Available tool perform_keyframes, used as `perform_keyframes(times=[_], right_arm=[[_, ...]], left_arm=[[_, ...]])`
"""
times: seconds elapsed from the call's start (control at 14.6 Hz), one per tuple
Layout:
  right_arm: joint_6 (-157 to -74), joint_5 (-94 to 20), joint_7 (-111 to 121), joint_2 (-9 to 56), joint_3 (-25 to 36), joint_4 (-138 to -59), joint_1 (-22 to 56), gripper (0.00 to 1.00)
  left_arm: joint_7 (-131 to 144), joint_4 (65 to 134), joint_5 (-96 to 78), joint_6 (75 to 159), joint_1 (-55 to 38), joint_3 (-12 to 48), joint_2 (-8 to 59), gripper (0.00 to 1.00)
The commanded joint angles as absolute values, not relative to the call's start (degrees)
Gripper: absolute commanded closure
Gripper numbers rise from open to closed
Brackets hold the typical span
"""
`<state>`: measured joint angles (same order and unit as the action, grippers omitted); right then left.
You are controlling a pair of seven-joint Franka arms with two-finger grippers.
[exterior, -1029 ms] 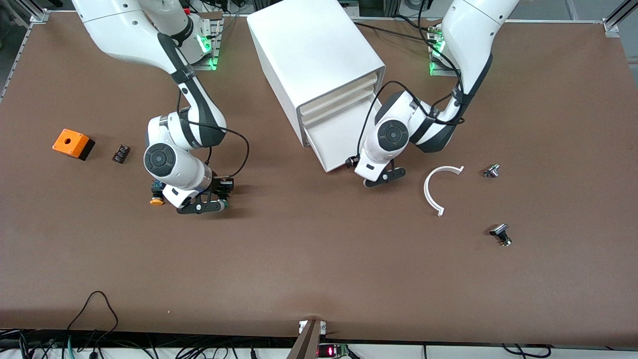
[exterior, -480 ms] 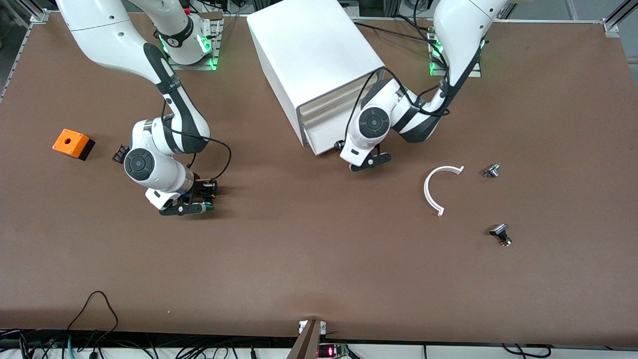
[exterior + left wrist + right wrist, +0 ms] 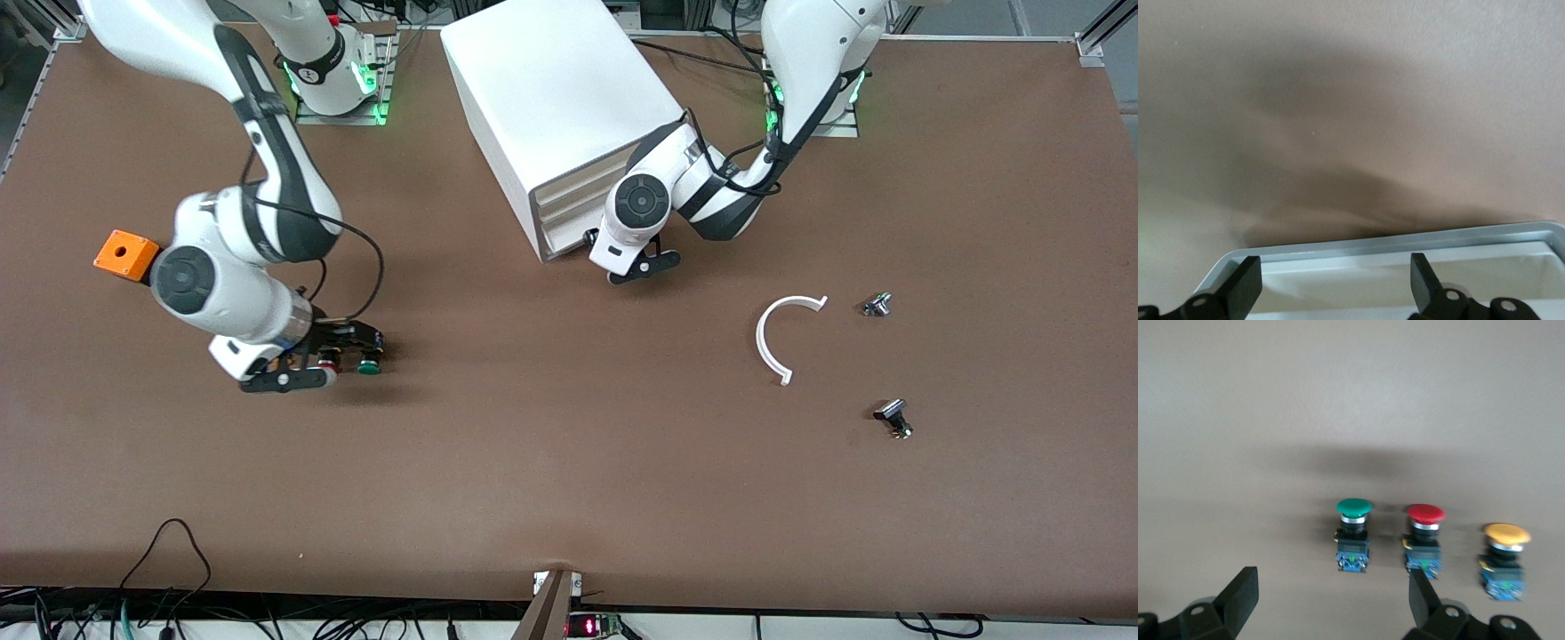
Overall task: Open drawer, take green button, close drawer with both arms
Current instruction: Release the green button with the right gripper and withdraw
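The white cabinet stands near the robots' bases. Its bottom drawer sticks out only a little. My left gripper is open right at the drawer's front. In the left wrist view the drawer's rim lies between the spread fingers of the left gripper. The green-capped button stands on the table beside the red button. My right gripper is open and empty well above them. The right wrist view shows the green button, the red button and the yellow button in a row, ahead of the right gripper.
An orange box sits toward the right arm's end of the table. A white curved piece and two small metal parts lie toward the left arm's end.
My left gripper has pushed the drawer back toward the cabinet. My right gripper has let go of the green button on the table and drawn away toward the right arm's end.
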<state>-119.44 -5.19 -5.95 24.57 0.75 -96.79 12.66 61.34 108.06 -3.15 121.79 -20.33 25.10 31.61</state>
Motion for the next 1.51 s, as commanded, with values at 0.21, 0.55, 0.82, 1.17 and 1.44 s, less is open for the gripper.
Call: perform_keyframes(times=[0.21, 0.55, 0.82, 1.17, 1.44], right_arm=[[-110.7, -4.8, -6.5, 19.2, 2.6, -91.5, 12.2, 0.00], [-107.1, -2.1, -6.0, 13.2, 3.6, -91.2, 12.2, 0.00], [-104.9, -2.0, -8.4, 9.4, 5.3, -91.2, 12.3, 0.00], [-96.5, 1.0, -12.8, 4.3, 6.9, -91.7, 12.2, 0.00], [-93.8, 1.1, -12.2, 1.7, 8.5, -91.8, 12.2, 0.00]], left_arm=[[61.3, 108.8, -7.5, 119.6, -20.5, 26.4, 30.8, 0.02], [61.0, 108.6, -7.6, 119.2, -21.2, 26.4, 30.8, 0.02], [60.7, 107.9, -7.6, 118.9, -20.1, 26.1, 30.3, 0.01], [52.8, 99.3, -6.0, 109.5, -12.0, 25.6, 29.3, 0.01], [43.9, 87.1, 2.1, 94.1, -5.6, 25.8, 29.3, 0.01]])
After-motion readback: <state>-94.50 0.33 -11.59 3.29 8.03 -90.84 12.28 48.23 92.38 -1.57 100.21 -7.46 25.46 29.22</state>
